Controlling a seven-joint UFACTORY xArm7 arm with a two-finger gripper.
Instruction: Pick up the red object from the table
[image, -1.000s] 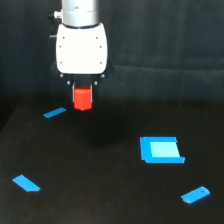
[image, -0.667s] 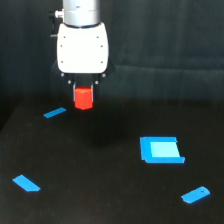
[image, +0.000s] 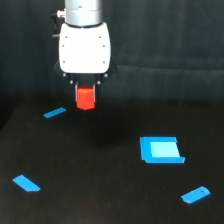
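**A:** What lay closest to the camera?

**B:** Two flat blue pieces on the table (image: 100, 200). A rounded blue tab (image: 195, 194) sat low on the exterior view's right, and a slanted blue strip (image: 26, 183) lay low on the exterior view's left. They were well apart, with bare black surface between them.

**A:** And farther in?

**B:** A blue square (image: 160, 150) with a paler centre lay flat, up and inward from the tab. Beyond that, on the left side, a thin blue sliver (image: 54, 113) rested near the back part of the table.

**A:** Where was the red object?

**B:** The red object (image: 85, 98) was off the table, hanging under the white arm head (image: 84, 47), just to the right of the sliver in the picture. A faint dark patch on the surface below it looked like its shadow.

**A:** How did the gripper stand?

**B:** The gripper (image: 85, 92) pointed straight down, closed onto the block's upper part. Its fingers were dark against a dark backdrop (image: 175, 40), so their outline was hard to make out, but the block sat between them, upright, its faceted lower end exposed.

**A:** Anything behind?

**B:** Only the curtain-like backdrop, with soft vertical folds.
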